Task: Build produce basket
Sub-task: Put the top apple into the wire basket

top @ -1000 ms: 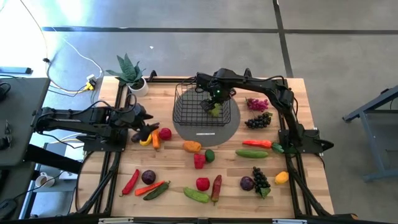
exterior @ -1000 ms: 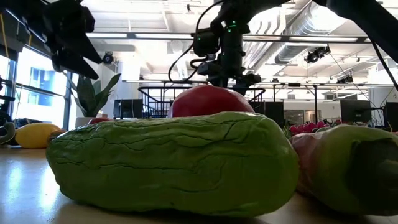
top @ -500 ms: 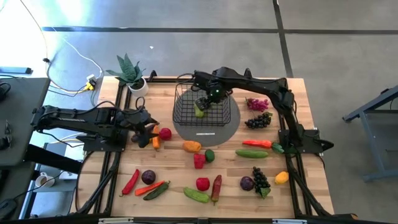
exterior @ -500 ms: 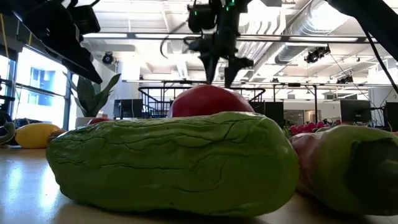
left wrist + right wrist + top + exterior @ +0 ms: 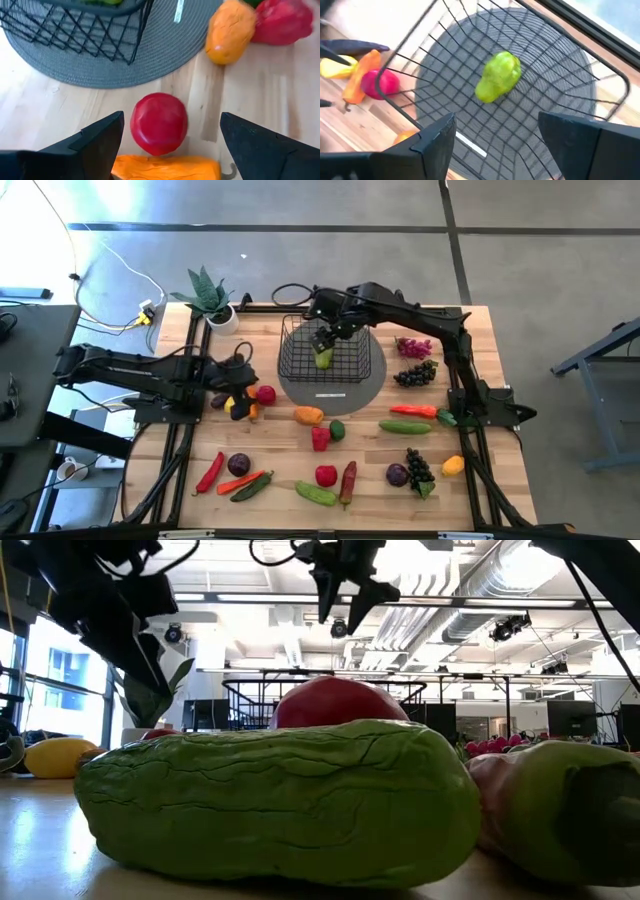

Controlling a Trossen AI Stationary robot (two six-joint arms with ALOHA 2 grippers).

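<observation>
1. Two big pieces fill the front of the low view: a green cucumber (image 5: 270, 805) lying across the table edge and a red-green pepper (image 5: 560, 815) just beside it, with a red tomato (image 5: 335, 702) showing behind them.
2. Along the near rows of the table in the high view lie a red chilli (image 5: 210, 472), a purple onion (image 5: 239, 465), a carrot (image 5: 240, 480), dark grapes (image 5: 418, 470) and a lemon (image 5: 453, 465), all apart from one another.
3. Mid-table sit an orange pepper (image 5: 309, 416), a red pepper (image 5: 320, 438) and a second cucumber (image 5: 404, 426).
4. On the left side, the left gripper (image 5: 237, 394) hangs low with its jaws spread wide and nothing between them. Its wrist view shows a red ball-shaped tomato (image 5: 159, 123) on the wood between the two fingers (image 5: 100, 142), with an orange piece (image 5: 165, 167) touching it on the gripper's side.
5. Farther back, the basket (image 5: 331, 350) stands on a grey round mat (image 5: 367, 385). One green pepper (image 5: 499, 76) lies on the basket floor, near its middle.
6. The right gripper (image 5: 329, 336) is above the basket, jaws apart and empty, clear of the green pepper.
7. Pink grapes (image 5: 413, 346) and more dark grapes (image 5: 415, 374) lie right of the mat.
8. At the far left corner stands a potted plant (image 5: 208, 298).
</observation>
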